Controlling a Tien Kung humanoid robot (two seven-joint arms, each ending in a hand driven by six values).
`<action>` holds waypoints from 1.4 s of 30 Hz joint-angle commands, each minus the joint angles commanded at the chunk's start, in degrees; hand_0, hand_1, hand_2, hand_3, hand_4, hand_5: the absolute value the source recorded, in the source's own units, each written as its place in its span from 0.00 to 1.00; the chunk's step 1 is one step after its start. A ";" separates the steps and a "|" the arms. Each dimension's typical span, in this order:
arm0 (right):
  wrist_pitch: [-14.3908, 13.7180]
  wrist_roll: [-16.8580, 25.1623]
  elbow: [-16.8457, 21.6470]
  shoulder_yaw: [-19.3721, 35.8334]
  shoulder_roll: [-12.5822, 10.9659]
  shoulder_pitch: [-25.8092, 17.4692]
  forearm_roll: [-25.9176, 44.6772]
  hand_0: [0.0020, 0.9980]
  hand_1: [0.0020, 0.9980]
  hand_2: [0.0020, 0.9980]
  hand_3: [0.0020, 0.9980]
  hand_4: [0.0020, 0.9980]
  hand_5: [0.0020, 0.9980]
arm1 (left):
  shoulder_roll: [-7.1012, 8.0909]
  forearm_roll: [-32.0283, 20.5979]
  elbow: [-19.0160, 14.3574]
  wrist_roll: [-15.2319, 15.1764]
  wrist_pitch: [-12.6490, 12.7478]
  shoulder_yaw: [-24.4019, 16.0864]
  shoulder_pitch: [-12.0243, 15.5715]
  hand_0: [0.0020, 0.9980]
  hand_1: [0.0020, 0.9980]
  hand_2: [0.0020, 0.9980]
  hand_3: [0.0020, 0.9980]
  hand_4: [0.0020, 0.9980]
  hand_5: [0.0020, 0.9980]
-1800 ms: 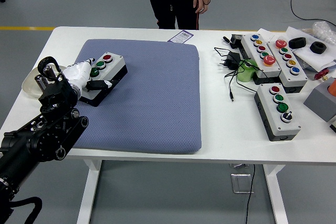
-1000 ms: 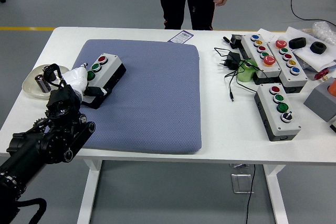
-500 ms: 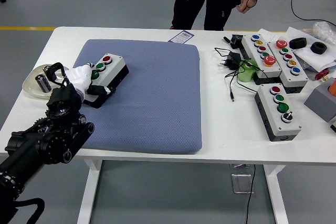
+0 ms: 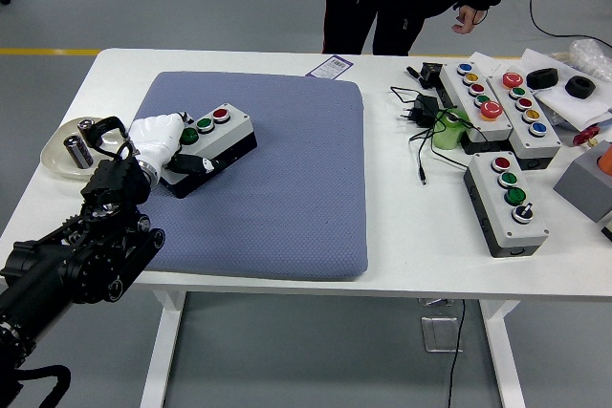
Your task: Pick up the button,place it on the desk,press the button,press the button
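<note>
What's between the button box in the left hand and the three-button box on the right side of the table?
In the head view, blue mat, white table and a black plug with its cables separate the held box from the three-button box.

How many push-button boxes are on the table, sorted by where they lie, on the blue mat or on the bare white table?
On the blue mat: 1, the button box under the left hand.
On the bare white table, right side: 3, at and.
Total: 4

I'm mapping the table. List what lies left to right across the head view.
Clear dish → left hand → button box on the blue mat → black plug → three-button box → grey block.
</note>
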 joint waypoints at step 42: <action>-0.04 -0.14 0.00 0.23 0.22 -0.25 -0.10 0.75 0.68 0.70 0.58 0.18 0.11 | 8.54 3.19 -5.75 -30.45 0.76 6.12 2.70 0.22 0.32 0.32 0.54 1.00 0.35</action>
